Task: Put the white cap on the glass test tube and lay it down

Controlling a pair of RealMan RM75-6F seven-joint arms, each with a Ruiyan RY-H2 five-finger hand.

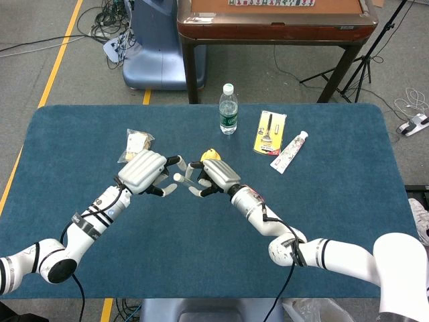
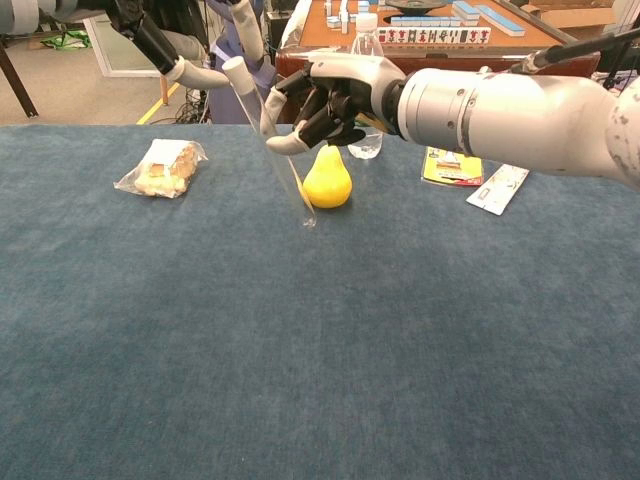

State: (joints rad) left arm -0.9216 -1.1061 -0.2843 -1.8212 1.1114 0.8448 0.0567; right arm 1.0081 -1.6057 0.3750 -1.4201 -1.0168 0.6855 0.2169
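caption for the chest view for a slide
Both hands, left hand and right hand, hold a tilted glass test tube above the blue table.

On the counter [image 1: 335, 201]: snack bag [image 1: 136, 143] at left, pear [image 2: 327, 179] near centre just behind the two robot hands, left robot hand [image 1: 142, 172] left of right robot hand [image 1: 213, 178], test tube [image 2: 272, 150] tilted between them; bottle [image 1: 228, 109] behind the pear, card pack [image 1: 269, 133] and tube [image 1: 289, 151] to its right.
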